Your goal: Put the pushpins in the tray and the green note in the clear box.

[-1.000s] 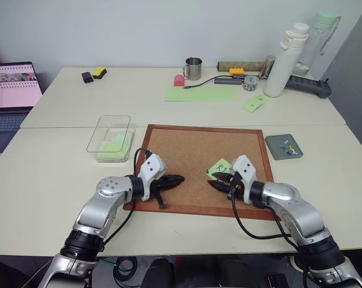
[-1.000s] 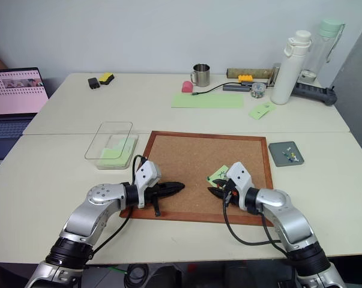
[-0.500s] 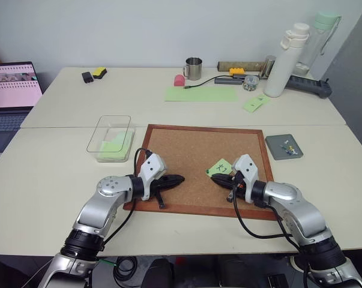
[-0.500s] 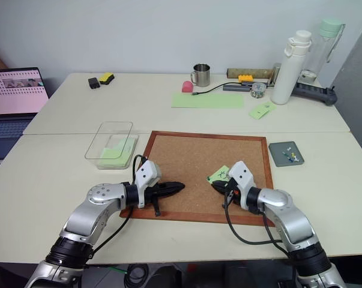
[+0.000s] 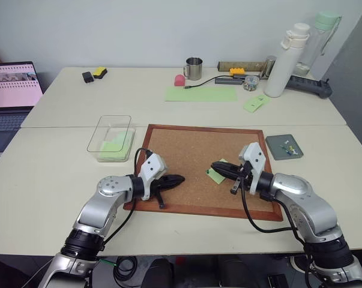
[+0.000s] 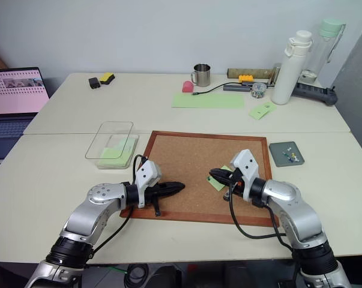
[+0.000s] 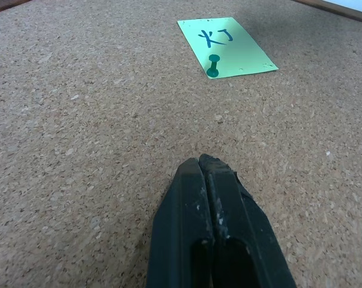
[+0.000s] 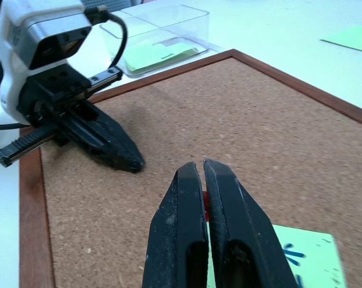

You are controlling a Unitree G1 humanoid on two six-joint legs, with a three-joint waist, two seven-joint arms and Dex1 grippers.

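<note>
Two black-fingered grippers work over the wood-framed brown corkboard point(image 5: 193, 150): the left gripper point(image 5: 181, 178) rests closed and empty, while the right gripper point(image 5: 214, 166), clamped on a tiny red pushpin point(image 8: 205, 203) above the marked light-green square paper note point(image 7: 226, 45) that the green pushpin point(image 7: 213, 71) pins down, should travel level to the small dark-grey square tray point(image 5: 275, 153) before releasing.

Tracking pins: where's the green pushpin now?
In the left wrist view, the green pushpin sits on the green note, on the corkboard toward the robot's right, ahead of the left hand.
</note>
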